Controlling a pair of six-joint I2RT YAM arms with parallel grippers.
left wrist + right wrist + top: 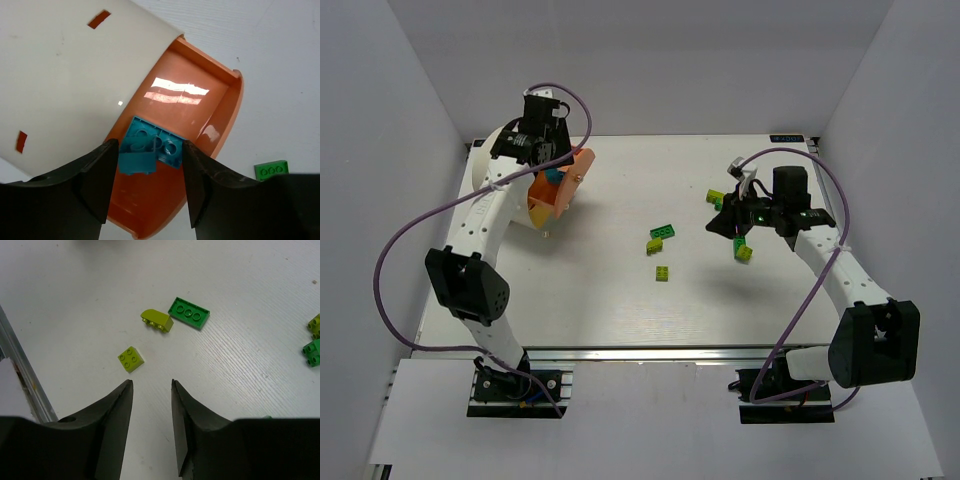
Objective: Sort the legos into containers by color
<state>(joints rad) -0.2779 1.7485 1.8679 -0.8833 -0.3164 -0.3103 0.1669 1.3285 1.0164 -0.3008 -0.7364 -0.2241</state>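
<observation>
Two cyan legos (150,147) lie together in an orange tray (200,110) that sticks out of the cream-white drum (65,75). My left gripper (149,167) is open right over them, one finger on each side, holding nothing. In the top view the left gripper (548,165) is over the tray (565,195) at the far left. My right gripper (152,385) is open and empty above the table, also seen in the top view (720,226). Ahead of it lie a yellow-green square brick (131,359), a yellow-green sloped brick (157,320) and a dark green flat brick (189,313).
More legos lie near the right gripper: a yellow-green one (716,196) behind it and a yellow-green one (744,252) in front of it. A yellow-green brick (315,324) and a dark green one (312,351) show at the wrist view's right edge. White walls enclose the table (620,310).
</observation>
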